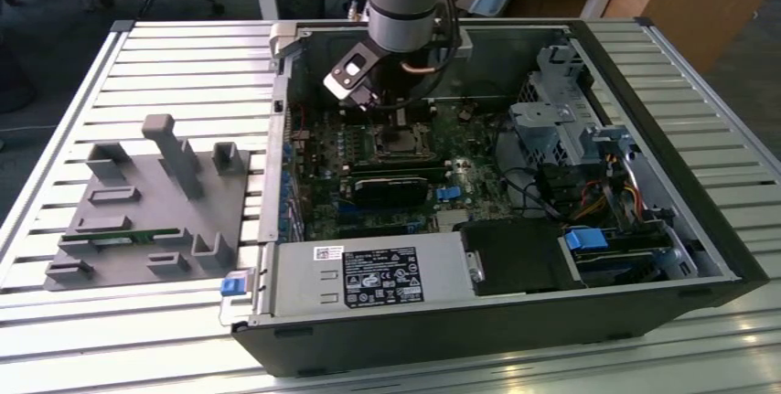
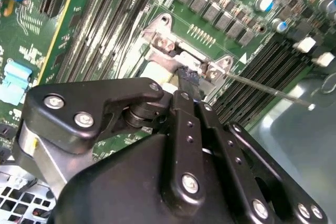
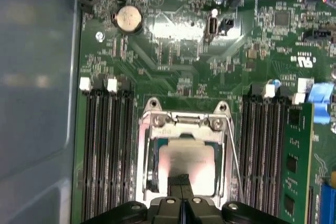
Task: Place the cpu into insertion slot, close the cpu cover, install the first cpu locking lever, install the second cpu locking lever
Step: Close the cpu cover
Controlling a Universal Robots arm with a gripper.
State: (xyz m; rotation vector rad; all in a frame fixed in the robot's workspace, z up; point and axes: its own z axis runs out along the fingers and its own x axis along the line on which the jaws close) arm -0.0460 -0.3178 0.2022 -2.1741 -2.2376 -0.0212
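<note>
The cpu (image 3: 189, 162), a square chip with a dull silver top, lies inside the insertion slot (image 3: 145, 179) on the green motherboard. The cpu cover (image 3: 181, 121), a silver frame plate, lies down around the chip, which shows through its opening. A thin locking lever rod (image 3: 233, 156) runs along one side of the socket and sticks out past its corner (image 2: 268, 90). My gripper (image 3: 181, 181) is shut, empty, with its black fingertips (image 2: 188, 77) low over the socket's edge. In the exterior view my gripper (image 1: 388, 112) hangs inside the open case just above the socket (image 1: 397, 144).
Long black memory slots (image 3: 105, 150) flank the socket on both sides. A black card (image 1: 390, 188), a grey power supply box (image 1: 366, 277) and a drive cage with cables (image 1: 561, 129) crowd the case. A grey fixture block (image 1: 146, 207) sits on the slatted table at the exterior view's left.
</note>
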